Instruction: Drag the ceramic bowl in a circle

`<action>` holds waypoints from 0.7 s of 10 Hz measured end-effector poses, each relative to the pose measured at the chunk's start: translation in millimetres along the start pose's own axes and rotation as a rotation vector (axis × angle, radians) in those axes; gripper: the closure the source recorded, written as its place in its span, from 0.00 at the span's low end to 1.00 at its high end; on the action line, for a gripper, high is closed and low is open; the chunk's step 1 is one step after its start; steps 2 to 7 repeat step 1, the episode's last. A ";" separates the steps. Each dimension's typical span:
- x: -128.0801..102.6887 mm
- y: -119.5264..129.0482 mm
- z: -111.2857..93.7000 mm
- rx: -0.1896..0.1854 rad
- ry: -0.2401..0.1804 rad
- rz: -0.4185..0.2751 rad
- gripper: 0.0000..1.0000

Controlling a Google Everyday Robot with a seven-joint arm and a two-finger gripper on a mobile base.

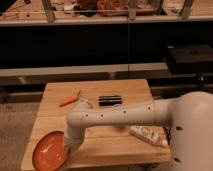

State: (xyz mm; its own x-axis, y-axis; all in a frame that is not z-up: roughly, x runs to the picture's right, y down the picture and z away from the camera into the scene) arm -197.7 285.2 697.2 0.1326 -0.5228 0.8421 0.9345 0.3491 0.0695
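The ceramic bowl (pixel 49 150) is a wide, shallow orange-red bowl at the front left corner of the wooden table (pixel 125 90). Its left rim reaches the table's edge. My white arm (pixel 120 116) reaches from the right across the table and bends down to the bowl. My gripper (pixel 69 149) is at the bowl's right rim and touches it. The arm's last link hides the fingertips.
A thin orange carrot (pixel 69 99) lies at the back left. A small black object (pixel 109 100) lies at the back middle. A white packet (pixel 146 135) lies at the front right. Dark shelving stands behind the table.
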 end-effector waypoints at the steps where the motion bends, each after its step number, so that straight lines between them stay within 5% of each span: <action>1: 7.4 -10.8 -2.2 0.011 -0.001 -0.011 1.00; 7: 7.4 -10.8 -2.2 0.011 -0.001 -0.011 1.00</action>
